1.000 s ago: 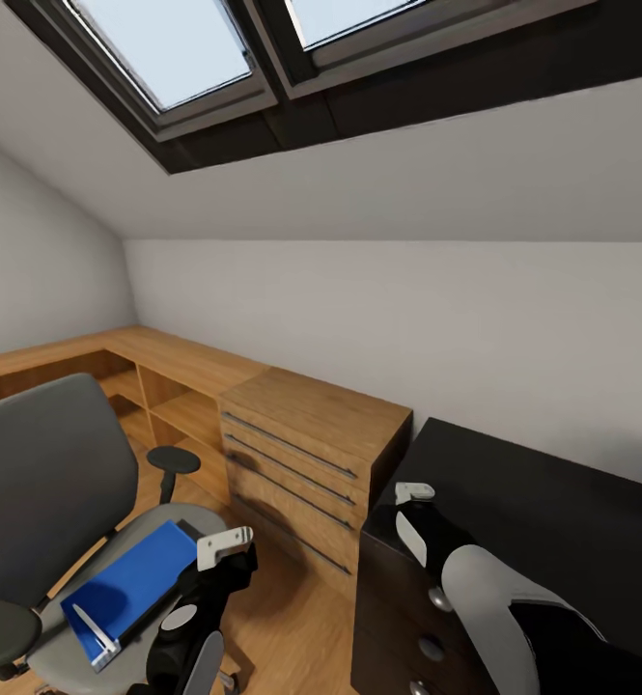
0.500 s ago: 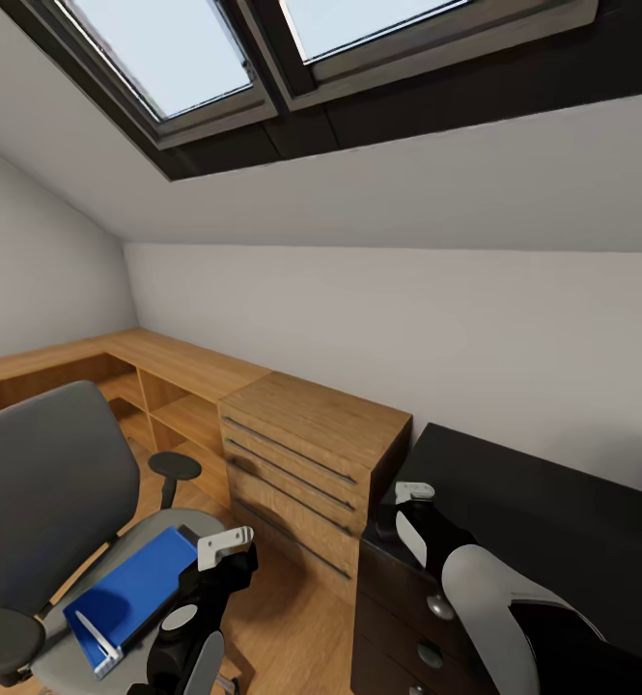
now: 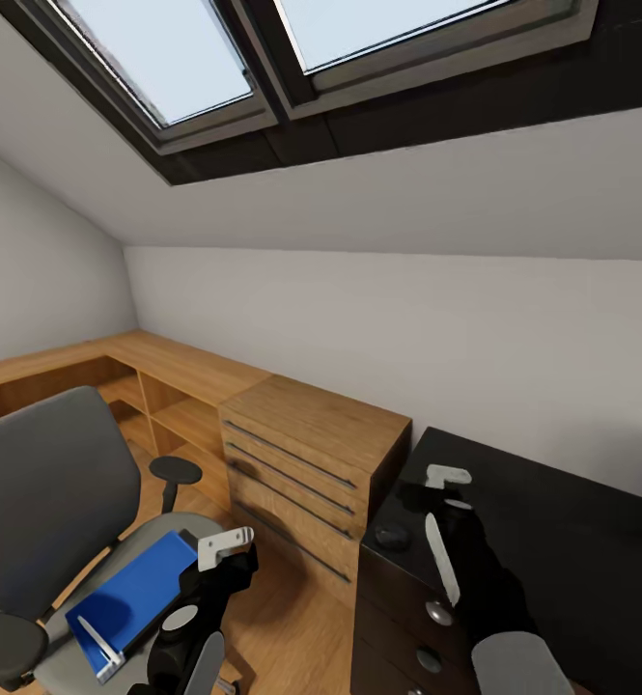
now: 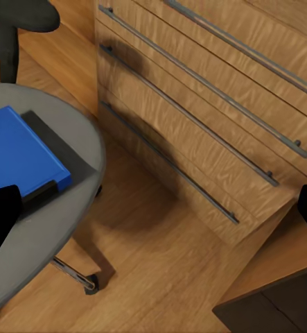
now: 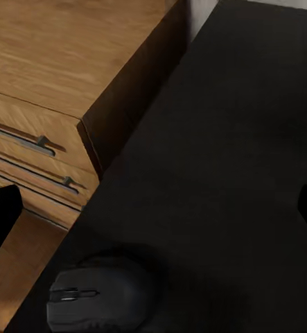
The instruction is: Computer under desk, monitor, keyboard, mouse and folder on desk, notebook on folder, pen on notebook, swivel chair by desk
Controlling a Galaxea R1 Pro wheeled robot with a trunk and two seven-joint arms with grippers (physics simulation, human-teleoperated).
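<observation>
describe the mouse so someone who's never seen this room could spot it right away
Find the glossy black desk to the right of the light wooden drawer cabinet. The mouse sits on the desk's corner nearest that cabinet, just above the dark drawer unit. It is a small, rounded, dark grey lump with a scroll wheel, the one loose item on that corner, beside the right gripper.
</observation>
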